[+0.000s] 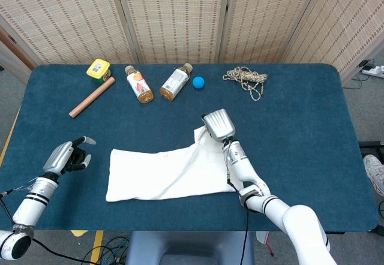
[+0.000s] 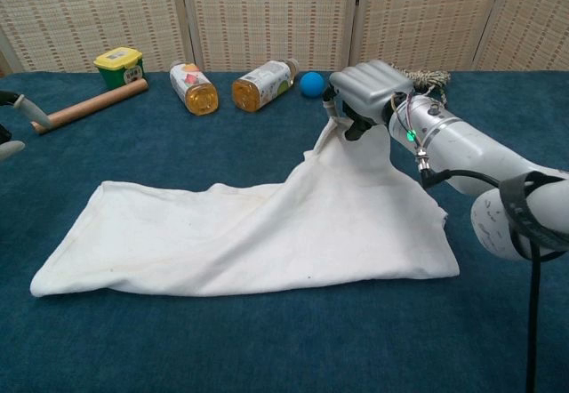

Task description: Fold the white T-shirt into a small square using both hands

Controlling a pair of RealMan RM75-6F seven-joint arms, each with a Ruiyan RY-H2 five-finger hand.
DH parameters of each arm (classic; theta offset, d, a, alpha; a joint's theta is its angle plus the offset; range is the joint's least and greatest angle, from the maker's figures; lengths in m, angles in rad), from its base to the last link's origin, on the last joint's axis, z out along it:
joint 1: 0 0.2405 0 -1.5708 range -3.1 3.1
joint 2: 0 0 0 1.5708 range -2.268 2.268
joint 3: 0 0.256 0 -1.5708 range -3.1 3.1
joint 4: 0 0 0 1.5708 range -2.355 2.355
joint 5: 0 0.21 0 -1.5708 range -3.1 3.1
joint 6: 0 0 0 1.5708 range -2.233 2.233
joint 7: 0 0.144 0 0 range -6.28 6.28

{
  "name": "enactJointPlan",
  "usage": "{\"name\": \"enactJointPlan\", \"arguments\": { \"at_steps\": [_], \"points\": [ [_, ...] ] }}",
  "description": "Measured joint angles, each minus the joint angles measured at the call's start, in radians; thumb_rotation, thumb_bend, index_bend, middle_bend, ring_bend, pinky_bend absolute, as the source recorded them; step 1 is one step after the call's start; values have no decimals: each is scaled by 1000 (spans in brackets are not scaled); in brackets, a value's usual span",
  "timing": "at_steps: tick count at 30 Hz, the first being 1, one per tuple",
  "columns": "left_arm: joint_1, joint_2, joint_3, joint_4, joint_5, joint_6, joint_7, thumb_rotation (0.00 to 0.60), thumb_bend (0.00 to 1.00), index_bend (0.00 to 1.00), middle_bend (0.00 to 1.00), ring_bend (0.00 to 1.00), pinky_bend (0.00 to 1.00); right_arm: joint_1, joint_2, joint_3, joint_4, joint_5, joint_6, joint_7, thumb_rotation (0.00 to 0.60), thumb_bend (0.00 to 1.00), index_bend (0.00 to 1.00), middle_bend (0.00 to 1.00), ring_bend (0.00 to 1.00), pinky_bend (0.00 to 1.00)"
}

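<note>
White T-shirt [image 1: 171, 172] long axis left-right; right hand [image 2: 367, 88] grips raised corner (left hand [image 1: 66, 156] open).

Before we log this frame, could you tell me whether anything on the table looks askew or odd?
Both bottles lie on their sides at the far edge. The white T-shirt is lopsided: the right hand holds its far right corner lifted.

Soft matt white cloth T-shirt [image 2: 267, 233] on napped blue felt-like table [image 1: 300, 127].
</note>
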State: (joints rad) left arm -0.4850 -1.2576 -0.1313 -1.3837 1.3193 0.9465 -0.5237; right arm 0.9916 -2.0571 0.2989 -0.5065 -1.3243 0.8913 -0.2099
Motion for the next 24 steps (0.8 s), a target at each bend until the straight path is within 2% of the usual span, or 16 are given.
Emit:
{"name": "enactJointPlan", "arguments": {
  "at_steps": [7, 10, 18, 24],
  "points": [
    [3, -1, 2, 6, 2, 3, -6, 600, 518, 341, 921, 848, 960, 14, -19, 15, 20, 37, -28, -45, 600, 259, 148, 874, 978, 1000],
    [5, -1, 3, 7, 3, 3, -8, 600, 518, 341, 921, 849, 960, 21, -25, 26, 23, 56, -36, -71, 600, 198, 71, 873, 973, 1000],
    [7, -6, 6, 15, 5, 3, -15, 600, 518, 341, 921, 848, 960, 27, -26, 48, 13, 102, -61, -124, 600, 185, 61, 873, 971, 1000],
    [9, -9, 9, 19, 8, 3, -19, 600, 518, 341, 921, 849, 960, 28, -22, 72, 5, 166, -120, -196, 600, 285, 148, 873, 969, 1000]
  ]
}}
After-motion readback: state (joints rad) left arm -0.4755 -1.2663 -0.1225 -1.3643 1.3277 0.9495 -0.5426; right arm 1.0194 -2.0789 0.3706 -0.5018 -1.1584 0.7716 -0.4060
